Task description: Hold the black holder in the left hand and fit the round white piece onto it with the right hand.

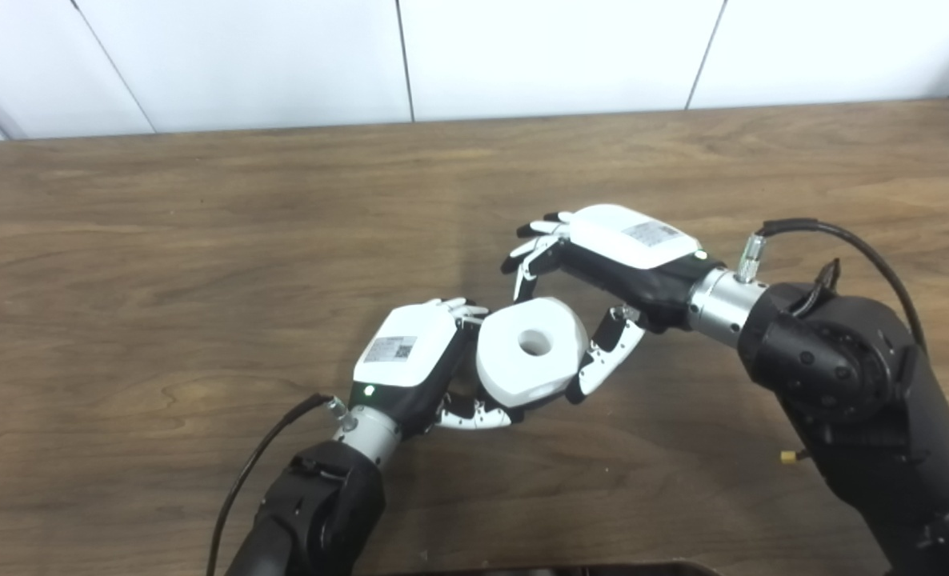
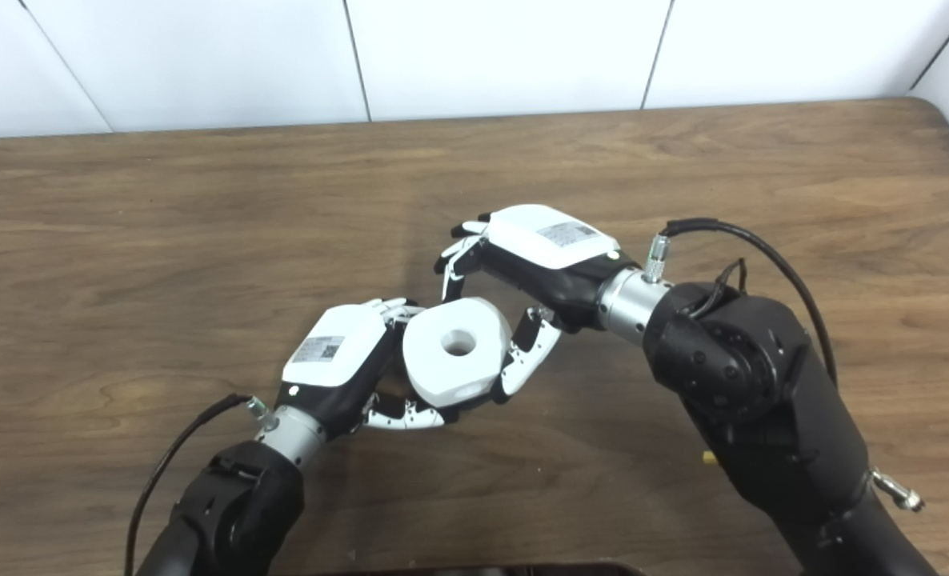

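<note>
The round white piece (image 1: 532, 350), thick with a centre hole, sits tilted at the fingers of my left hand (image 1: 410, 360). That hand is curled around what lies beneath it, its thumb (image 1: 474, 418) running under the piece. The black holder is almost wholly hidden; only a dark sliver (image 1: 522, 413) shows below the piece's lower edge. My right hand (image 1: 602, 264) is just right of the piece. Its fingers (image 1: 532, 248) are raised apart above the piece and its thumb (image 1: 607, 356) lies against the piece's right side. The same piece (image 2: 457, 348) appears in the right eye view.
The brown wooden table (image 1: 202, 224) spreads wide to the left and back, ending at a white panelled wall (image 1: 522, 56). A dark edge (image 1: 538, 570) shows at the bottom of the picture. Cables run from both wrists.
</note>
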`<action>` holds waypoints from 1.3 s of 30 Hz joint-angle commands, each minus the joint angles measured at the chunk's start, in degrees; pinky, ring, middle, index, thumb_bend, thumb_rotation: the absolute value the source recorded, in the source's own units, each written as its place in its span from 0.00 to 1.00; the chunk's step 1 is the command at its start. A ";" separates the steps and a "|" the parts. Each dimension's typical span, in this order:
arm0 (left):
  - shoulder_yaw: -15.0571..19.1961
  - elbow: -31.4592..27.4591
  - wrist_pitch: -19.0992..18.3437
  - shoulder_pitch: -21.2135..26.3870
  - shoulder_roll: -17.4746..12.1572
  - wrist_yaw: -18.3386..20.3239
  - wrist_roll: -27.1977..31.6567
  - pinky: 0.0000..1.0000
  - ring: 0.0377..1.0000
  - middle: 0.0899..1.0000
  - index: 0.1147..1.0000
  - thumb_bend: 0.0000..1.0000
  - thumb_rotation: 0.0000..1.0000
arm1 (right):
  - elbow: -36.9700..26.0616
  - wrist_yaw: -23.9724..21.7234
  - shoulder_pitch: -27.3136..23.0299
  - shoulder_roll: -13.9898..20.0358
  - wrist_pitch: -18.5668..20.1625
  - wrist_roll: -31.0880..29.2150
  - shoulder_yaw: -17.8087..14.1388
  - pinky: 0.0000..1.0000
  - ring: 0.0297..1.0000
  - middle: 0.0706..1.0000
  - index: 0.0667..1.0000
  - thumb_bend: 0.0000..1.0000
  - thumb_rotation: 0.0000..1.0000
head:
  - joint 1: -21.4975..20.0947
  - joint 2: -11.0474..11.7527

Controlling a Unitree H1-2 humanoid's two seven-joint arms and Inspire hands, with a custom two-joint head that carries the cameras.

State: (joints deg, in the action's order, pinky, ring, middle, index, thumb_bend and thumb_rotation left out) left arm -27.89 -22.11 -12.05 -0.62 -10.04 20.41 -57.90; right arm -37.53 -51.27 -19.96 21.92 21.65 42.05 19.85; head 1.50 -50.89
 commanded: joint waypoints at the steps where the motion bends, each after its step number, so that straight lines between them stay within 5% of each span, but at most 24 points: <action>1: -0.57 0.41 0.26 -0.67 -0.26 2.55 0.89 0.89 0.87 0.78 0.42 0.51 0.06 | -1.83 1.27 -1.37 0.25 -1.24 0.41 -0.50 1.00 0.95 0.82 0.45 0.52 0.14 | 0.05 -0.02; 39: -0.02 -0.06 0.68 -0.56 -0.78 3.22 0.78 0.88 0.86 0.77 0.42 0.51 0.06 | -1.23 1.31 -1.55 1.57 -1.22 -0.68 -1.13 1.00 0.95 0.81 0.45 0.52 0.14 | -1.94 -0.71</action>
State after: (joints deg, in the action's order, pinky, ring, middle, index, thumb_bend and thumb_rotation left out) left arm -27.42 -22.29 -11.61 -0.58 -10.28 20.92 -57.85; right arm -37.49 -51.47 -20.45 23.29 21.58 41.55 19.37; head -0.35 -51.42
